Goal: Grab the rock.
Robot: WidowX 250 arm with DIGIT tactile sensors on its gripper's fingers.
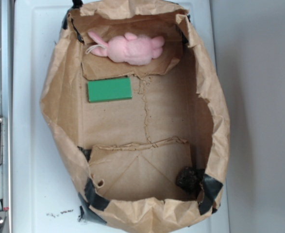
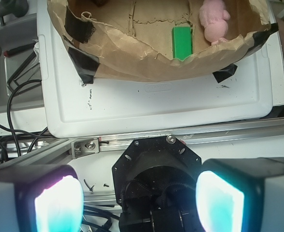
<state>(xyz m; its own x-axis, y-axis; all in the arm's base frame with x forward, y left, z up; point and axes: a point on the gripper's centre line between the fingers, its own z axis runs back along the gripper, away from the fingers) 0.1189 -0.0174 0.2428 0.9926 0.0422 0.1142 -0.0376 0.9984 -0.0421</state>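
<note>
The rock (image 1: 187,177) is a small dark lumpy chunk lying in the near right corner of the open brown paper bag (image 1: 59,87), close to a black tape patch (image 1: 211,187). In the wrist view only a dark sliver of it (image 2: 99,2) shows at the top edge. My gripper (image 2: 139,203) does not appear in the exterior view. Seen from the wrist, it hangs outside the bag over the black robot base (image 2: 156,164). Its glowing pads (image 2: 59,205) stand wide apart and open, with nothing between them.
A pink plush (image 1: 130,47) lies at the bag's far end and a green flat block (image 1: 109,90) lies on the cardboard floor. The bag sits on a white tray (image 2: 156,106). An aluminium rail (image 2: 204,133) and cables (image 2: 16,121) run beside it.
</note>
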